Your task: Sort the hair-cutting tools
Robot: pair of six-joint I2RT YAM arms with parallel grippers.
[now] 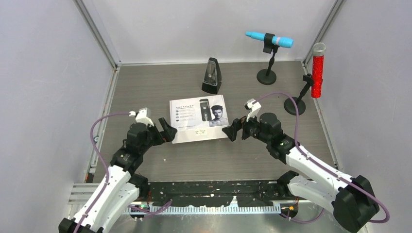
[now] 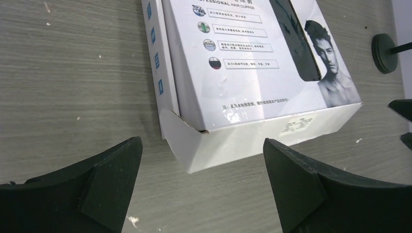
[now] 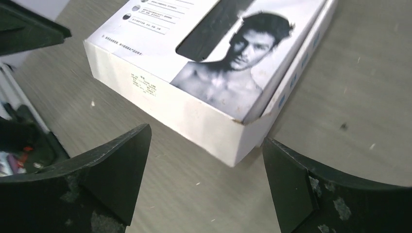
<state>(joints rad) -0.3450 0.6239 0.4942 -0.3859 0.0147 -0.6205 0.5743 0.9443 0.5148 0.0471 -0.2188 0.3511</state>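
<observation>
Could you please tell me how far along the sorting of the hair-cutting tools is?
Nothing looks sorted yet: the white clipper box lies closed, with no tools showing. The left gripper and right gripper stand open beside its near corners, holding nothing. Opening and sorting are left.

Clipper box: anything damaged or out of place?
Minor only. The box lies flat and closed. Its side flap at one near corner bulges out slightly, and the other near corner looks scuffed. Nothing spilled.
</observation>
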